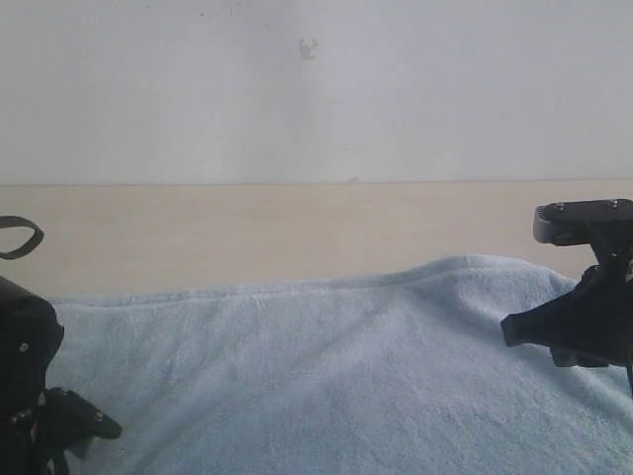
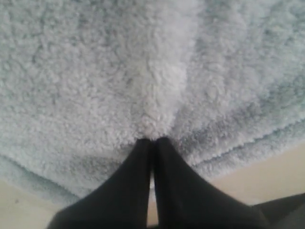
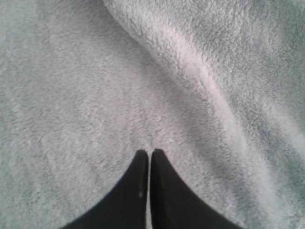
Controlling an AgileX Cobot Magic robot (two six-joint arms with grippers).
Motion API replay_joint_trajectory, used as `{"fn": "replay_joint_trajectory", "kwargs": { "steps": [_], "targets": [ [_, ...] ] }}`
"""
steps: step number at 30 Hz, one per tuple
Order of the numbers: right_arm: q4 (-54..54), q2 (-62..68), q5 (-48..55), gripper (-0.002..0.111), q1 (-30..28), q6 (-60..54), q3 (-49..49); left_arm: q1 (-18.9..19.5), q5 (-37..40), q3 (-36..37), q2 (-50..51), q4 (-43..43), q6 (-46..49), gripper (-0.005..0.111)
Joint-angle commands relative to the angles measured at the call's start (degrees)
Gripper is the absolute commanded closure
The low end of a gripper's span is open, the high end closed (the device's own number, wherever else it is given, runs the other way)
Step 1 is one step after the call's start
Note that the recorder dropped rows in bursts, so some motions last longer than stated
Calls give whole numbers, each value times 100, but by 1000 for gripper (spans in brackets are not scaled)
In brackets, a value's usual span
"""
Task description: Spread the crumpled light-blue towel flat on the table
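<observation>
The left jaws are closed, black fingertips (image 2: pixel 143 155) pressed together on a raised ridge (image 2: pixel 159 86) of the towel (image 1: pixel 326 366) that starts right at the tips and runs straight away from them. Just behind the tips lies a hemmed edge (image 2: pixel 238 148), with bare worktop (image 1: pixel 247 233) beside it.

The right jaws are also closed, fingertips (image 3: pixel 141 164) meeting over a flat stretch of pile. They hold none of it. A soft fold (image 3: pixel 190 62) crosses diagonally nearby.

In the exterior view the towel covers the near part of the worktop. Its long axis runs left to right, parallel to the worktop's far edge. Its far hem swells into a low hump toward the right. Beyond it a bare strip reaches the wall (image 1: pixel 297 89).
</observation>
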Motion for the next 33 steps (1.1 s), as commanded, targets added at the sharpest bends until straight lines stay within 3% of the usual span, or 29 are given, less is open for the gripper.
{"fn": "replay_joint_trajectory", "kwargs": {
  "steps": [1, 12, 14, 16, 18, 20, 21, 23, 28, 33],
  "targets": [
    [-6, -14, 92, 107, -14, -47, -25, -10, 277, 135, 87, 197, -343, 103],
    [-403, -36, -598, 107, -26, -44, -25, -10, 316, -580, -697, 381, -615, 103],
    [-403, 72, -1291, 107, -238, 354, -25, -10, 162, -678, -1019, 303, -615, 103],
    [-392, 464, -1625, 107, -834, 920, -128, -10, -348, -681, -1273, 239, -615, 103],
    [-262, 1085, -917, 107, -1451, 219, -559, -10, -880, -681, -1282, 62, -615, 103],
    [1293, 1733, -146, 107, -1883, -1346, -1057, -10, -1281, -681, -1217, -405, -421, 103],
    [3042, 2058, 290, 107, -1995, -3215, -1303, -10, -1365, -681, -1140, -741, -39, 103],
    [4843, 2310, 638, 107, -2015, -5478, -1428, -10, -1341, -681, -1042, -1490, 662, 103],
    [5160, 2690, 703, 107, -2004, -5655, -1428, -10, -1442, -681, -936, -2742, 2144, 103],
    [5144, 2822, 1212, 107, -1994, -5655, -1428, -10, -1753, -681, -936, -2871, 2213, 103]
  ]
}}
